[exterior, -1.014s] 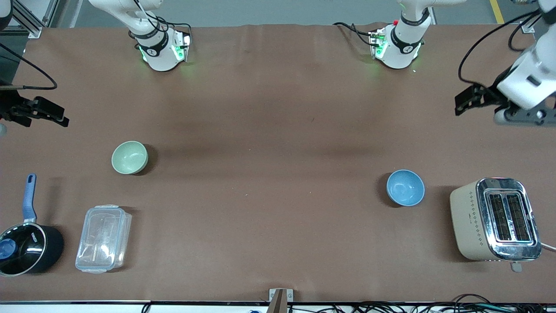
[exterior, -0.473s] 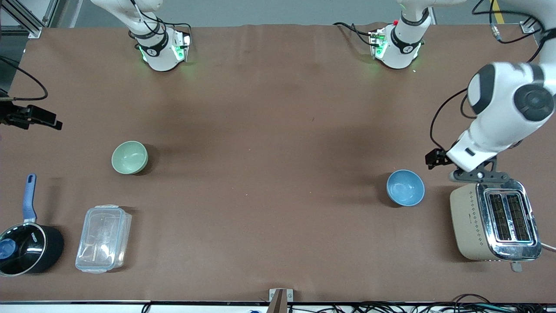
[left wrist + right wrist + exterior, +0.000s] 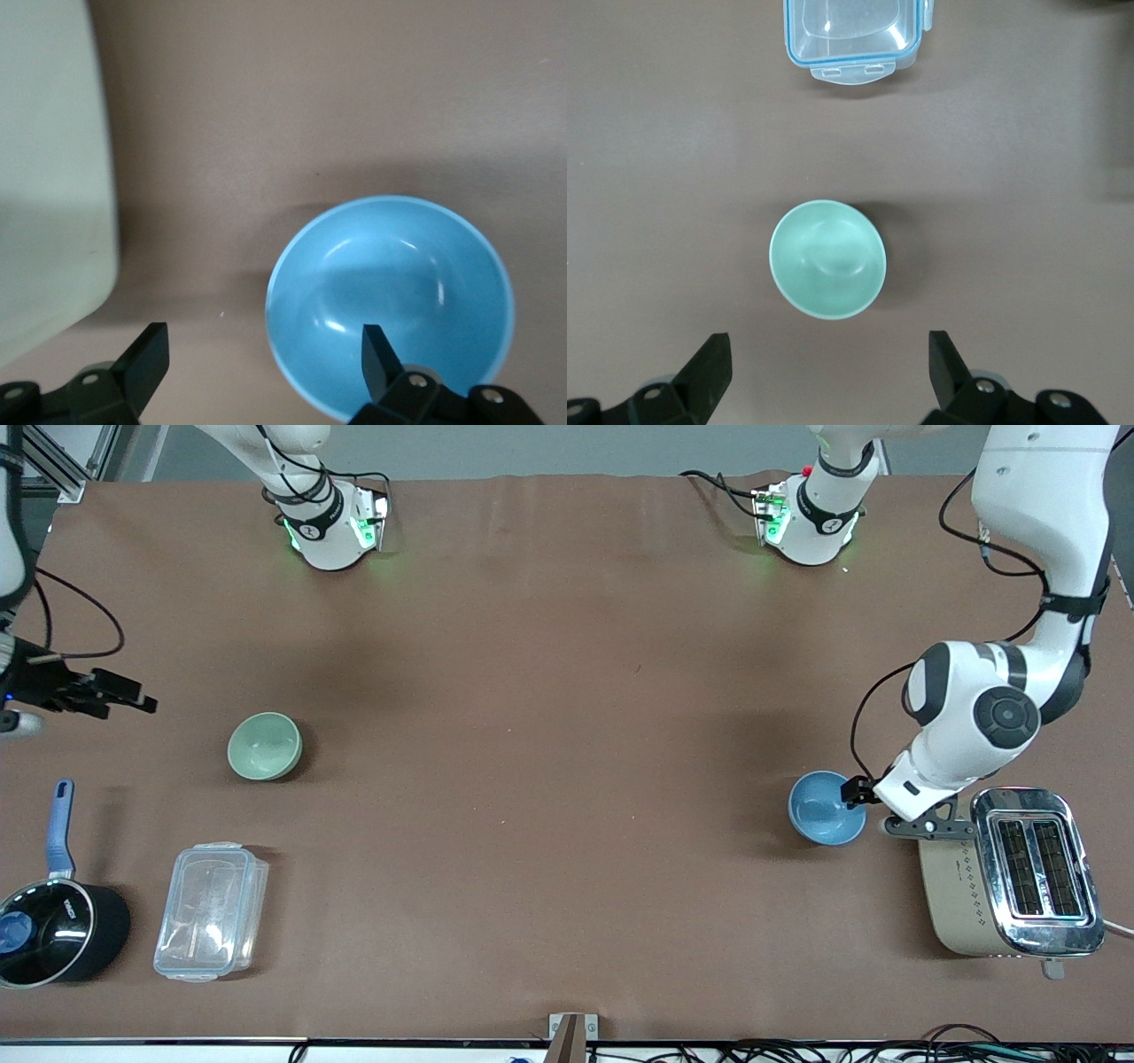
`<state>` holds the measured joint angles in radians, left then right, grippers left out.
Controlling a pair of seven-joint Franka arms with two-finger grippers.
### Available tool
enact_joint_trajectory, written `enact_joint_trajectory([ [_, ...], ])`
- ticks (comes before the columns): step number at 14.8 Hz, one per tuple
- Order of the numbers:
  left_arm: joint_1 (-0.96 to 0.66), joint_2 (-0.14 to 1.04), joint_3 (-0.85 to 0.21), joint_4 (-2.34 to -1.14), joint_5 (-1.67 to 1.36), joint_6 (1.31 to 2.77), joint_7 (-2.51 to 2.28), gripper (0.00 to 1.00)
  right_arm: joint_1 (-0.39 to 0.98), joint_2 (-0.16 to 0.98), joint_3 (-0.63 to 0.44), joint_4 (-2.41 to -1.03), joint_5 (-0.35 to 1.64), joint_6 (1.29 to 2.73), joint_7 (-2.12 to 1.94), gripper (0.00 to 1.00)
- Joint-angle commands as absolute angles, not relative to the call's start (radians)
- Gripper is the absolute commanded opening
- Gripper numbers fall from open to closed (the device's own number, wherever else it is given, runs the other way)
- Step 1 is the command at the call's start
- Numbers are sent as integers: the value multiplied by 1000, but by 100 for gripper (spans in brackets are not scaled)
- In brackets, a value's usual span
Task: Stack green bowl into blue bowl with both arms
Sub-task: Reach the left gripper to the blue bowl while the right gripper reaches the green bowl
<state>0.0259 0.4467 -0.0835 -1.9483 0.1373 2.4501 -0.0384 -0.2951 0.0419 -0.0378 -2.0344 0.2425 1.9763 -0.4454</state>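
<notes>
Straddling blue bowl (image 3: 390, 301) rim w/ left pincer (image 3: 266, 363) apart; right pincer (image 3: 824, 363) apart, above green bowl (image 3: 827, 258).

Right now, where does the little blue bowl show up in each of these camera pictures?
Front view: the blue bowl sits on the brown table beside the beige toaster, with the left claw over its rim.
Left wrist view: the blue bowl fills the lower middle, one open claw finger over its rim.
Right wrist view: not in it; the green bowl and the clear container show.
Shared landmark: the toaster, beside the bowl in both.
</notes>
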Motion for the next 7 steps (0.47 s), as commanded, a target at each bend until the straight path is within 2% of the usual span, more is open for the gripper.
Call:
enact_joint_trajectory([
  [1,29,492,-86,-1939,141,2487,-58,73,-304,60,-26,-2144,299,2110,-501,98],
  [7,35,528,-87,-1921,137,2487,-93,23,-305,279,-26,-2168,406,2282,-632,96],
])
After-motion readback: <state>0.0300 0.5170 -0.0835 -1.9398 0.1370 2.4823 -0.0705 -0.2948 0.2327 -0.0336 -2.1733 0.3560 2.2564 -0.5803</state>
